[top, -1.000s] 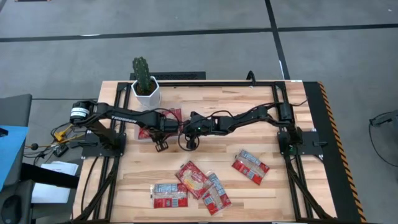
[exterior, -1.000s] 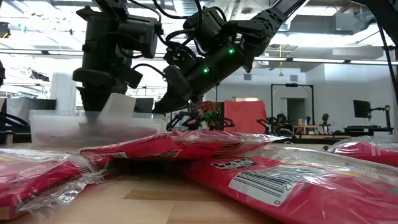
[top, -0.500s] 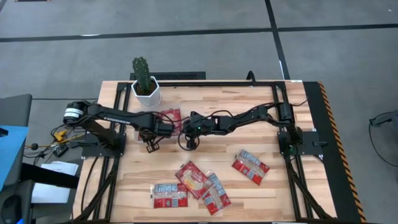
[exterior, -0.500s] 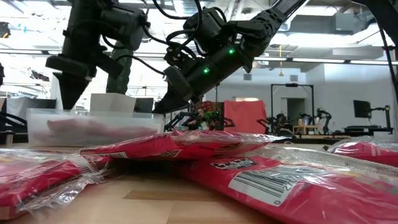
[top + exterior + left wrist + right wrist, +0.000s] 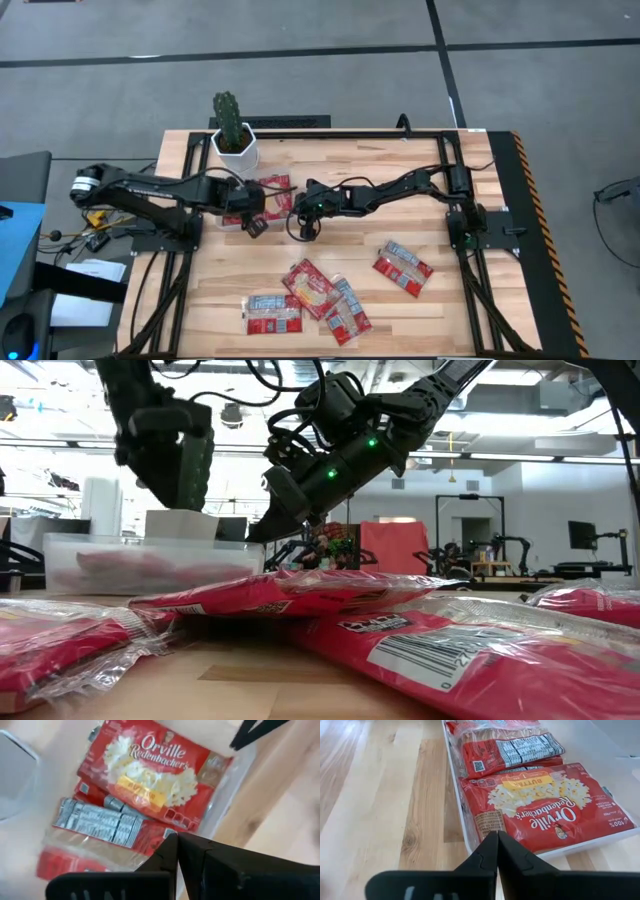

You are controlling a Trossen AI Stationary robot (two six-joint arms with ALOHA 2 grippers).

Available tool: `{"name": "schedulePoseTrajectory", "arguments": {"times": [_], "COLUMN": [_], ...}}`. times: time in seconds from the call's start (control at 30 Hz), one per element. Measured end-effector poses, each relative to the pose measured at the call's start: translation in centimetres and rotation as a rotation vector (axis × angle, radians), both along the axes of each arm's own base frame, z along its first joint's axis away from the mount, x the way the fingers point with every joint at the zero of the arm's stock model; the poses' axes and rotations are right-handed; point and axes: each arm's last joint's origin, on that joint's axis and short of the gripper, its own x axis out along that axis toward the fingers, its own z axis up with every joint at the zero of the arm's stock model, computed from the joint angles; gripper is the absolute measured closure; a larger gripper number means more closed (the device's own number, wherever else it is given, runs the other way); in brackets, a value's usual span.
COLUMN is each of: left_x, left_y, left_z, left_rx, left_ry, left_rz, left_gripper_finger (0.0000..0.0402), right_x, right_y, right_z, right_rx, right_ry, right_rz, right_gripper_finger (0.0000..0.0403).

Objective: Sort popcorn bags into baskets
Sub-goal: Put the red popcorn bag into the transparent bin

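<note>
While both arms hang over the middle of the table, the scene reads as follows:

Tray: clear basket (image 5: 465,827) lying near the table's far edge, toward its left side, just in front of the white cactus pot (image 5: 234,147); the wrist views show several popcorn bags stacked inside, topmost one (image 5: 550,807) face up

Loose stock: four popcorn bags (image 5: 310,287) on bare wood toward the table's near edge, three bunched left of centre, and one bag (image 5: 402,267) apart toward the right side

Left end effector (image 5: 254,226): raised above the tray's near rim, fingers pressed together in its wrist view, nothing between them

Right end effector (image 5: 303,228): just beside the tray's right end, angled down; its wrist view shows the two fingers (image 5: 490,852) closed tip to tip, carrying nothing

Step in hand: judged as the interval after a deposit, since the tray is loaded and neither end effector carries a bag

Next move: likely the left end effector staying at the tray, shifting the bags inside it

Handling note: the bunched packets overlap and look slick, so a pinch at an exposed edge seems safer than a flat press

Risk: two bags may lift together, or one may slide out during the carry back to the tray
</note>
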Motion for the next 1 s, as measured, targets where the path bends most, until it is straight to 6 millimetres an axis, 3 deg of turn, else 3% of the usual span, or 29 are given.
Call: {"name": "schedulePoseTrajectory", "arguments": {"times": [0.17,0.37,0.63,0.9,1.0], "left_x": [-0.4,-1.1,-2.6,-2.7,-2.2], "left_y": [-0.1,-0.2,-0.3,-0.4,-0.5], "left_z": [-3.4,-5.1,-5.7,-5.6,-4.4], "left_rx": [-0.032,-0.073,-0.111,-0.155,-0.16], "left_ry": [0.004,0.022,0.177,0.172,0.123], "left_rz": [0.02,0.035,0.072,0.083,0.083], "left_gripper_finger": [0.0401,0.0401,0.0401,0.0401,0.0401], "right_x": [0.0,0.0,0.0,0.0,0.0], "right_y": [0.0,0.0,-0.5,-0.7,-0.7], "right_z": [0.0,0.0,0.0,0.0,0.0], "right_rx": [0.0,-0.001,0.0,-0.008,-0.008], "right_ry": [0.0,0.0,-0.002,-0.003,-0.003], "right_rz": [0.0,0.002,-0.001,-0.007,-0.008], "right_gripper_finger": [0.0381,0.0382,0.0374,0.0383,0.0376]}}
